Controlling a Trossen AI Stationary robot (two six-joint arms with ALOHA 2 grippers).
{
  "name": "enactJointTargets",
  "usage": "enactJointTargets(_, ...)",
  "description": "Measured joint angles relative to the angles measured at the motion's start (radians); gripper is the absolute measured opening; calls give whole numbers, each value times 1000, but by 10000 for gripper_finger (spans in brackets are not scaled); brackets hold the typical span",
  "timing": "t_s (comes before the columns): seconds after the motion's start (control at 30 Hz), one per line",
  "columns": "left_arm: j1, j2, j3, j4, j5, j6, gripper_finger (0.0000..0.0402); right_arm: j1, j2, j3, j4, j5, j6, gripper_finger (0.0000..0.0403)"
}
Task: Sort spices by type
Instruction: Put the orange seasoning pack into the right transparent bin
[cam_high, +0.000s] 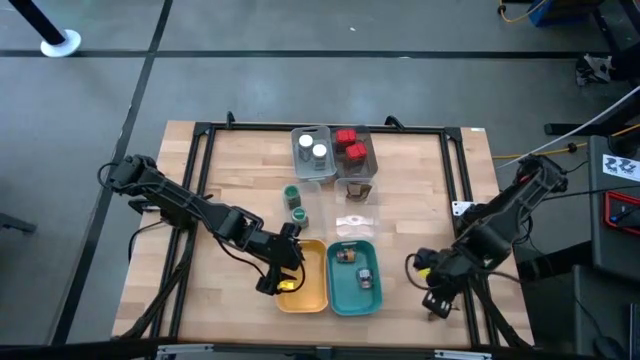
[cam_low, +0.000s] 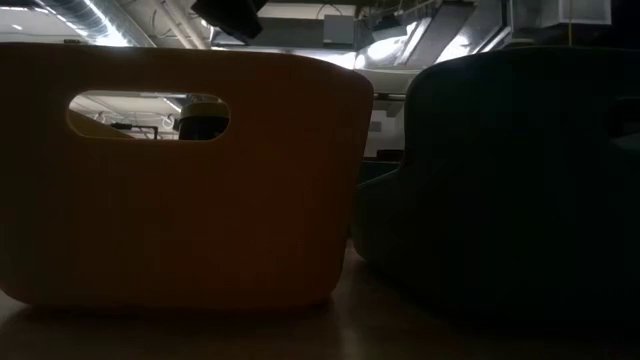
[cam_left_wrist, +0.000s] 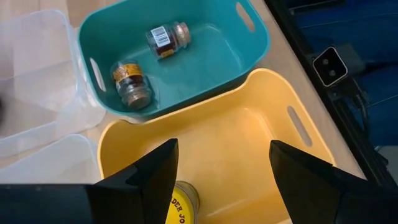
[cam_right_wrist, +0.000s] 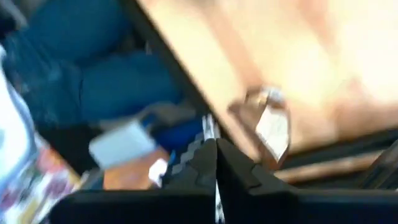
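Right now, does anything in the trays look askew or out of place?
Both small jars in the teal tray lie tipped on their sides. In the yellow tray, a yellow tin sits under the open left gripper. Nothing looks spilled.

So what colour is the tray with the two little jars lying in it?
Teal. The plastic tray holding two small glass jars shows best in the left wrist view.

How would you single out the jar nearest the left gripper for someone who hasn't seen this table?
Start at the two trays side by side on the table's near edge and take the yellow tray, not the teal tray holding two brownish jars. The left gripper hangs open over it, and the yellow jar sits right beneath. It is that tray's only visible item, with dark lettering on a yellow label.
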Motion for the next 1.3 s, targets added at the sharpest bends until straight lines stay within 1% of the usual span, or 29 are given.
enactJointTargets(0.07,0,0,0,0,0,-10,237,17,-1,56,-46,97,-10,7)
enactJointTargets(0.13,0,0,0,-1,-1,-16,237,33,-1,84,-46,142,-12,17)
enactJointTargets(0.33,0,0,0,-3,-1,-17,237,73,4,89,-29,150,-8,43)
enactJointTargets(0.6,0,0,0,-4,-1,-17,237,71,21,87,-26,142,-7,47)
enactJointTargets(0.7,0,0,0,-5,-1,-17,237,71,21,87,-33,141,46,56)
enactJointTargets(0.8,0,0,0,-5,-1,-17,237,71,21,87,-37,128,96,76)
enactJointTargets(1.07,0,-12,0,-21,-1,-22,237,71,21,87,-127,114,97,155)
enactJointTargets(1.2,-1,-79,0,-75,-14,-43,237,71,21,87,-133,105,9,188)
enactJointTargets(1.3,-16,-168,-32,-74,-79,-74,237,71,33,87,-131,119,-72,201)
